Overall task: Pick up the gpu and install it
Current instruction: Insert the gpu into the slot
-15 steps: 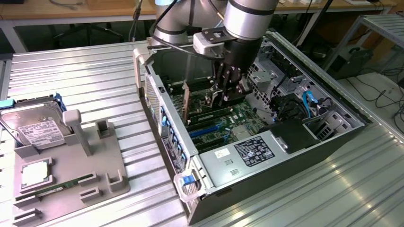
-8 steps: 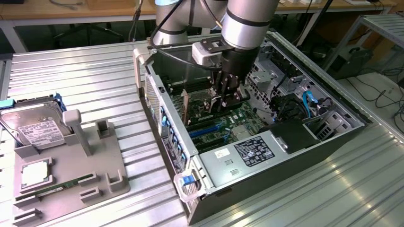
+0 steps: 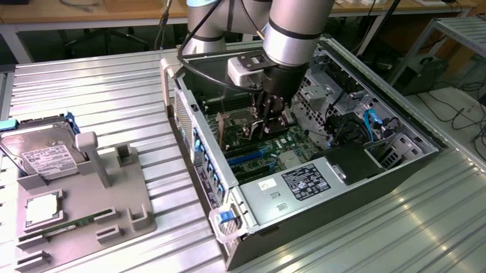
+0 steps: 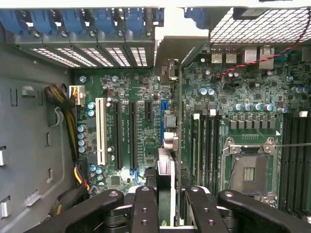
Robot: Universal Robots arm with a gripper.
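The gpu (image 4: 169,141) appears edge-on in the wrist view as a thin green card with a black block, standing upright over the motherboard (image 4: 126,97) close beside a blue slot (image 4: 161,116). Its silver end bracket (image 4: 177,36) reaches the case's rear slot openings. My gripper (image 4: 170,206) is shut on the card, with one black finger (image 4: 145,208) on each side of it. In the exterior view the gripper (image 3: 270,119) reaches down into the open computer case (image 3: 395,165) with the gpu (image 3: 266,129) between its fingers. I cannot tell whether the card's edge sits in the slot.
The empty CPU socket (image 4: 248,170), memory slots (image 4: 204,145) and a cable bundle (image 4: 68,111) flank the card. At the exterior view's left, a grey tray (image 3: 114,199) holds a hard drive (image 3: 42,151), a CPU (image 3: 42,207) and a RAM stick (image 3: 68,224).
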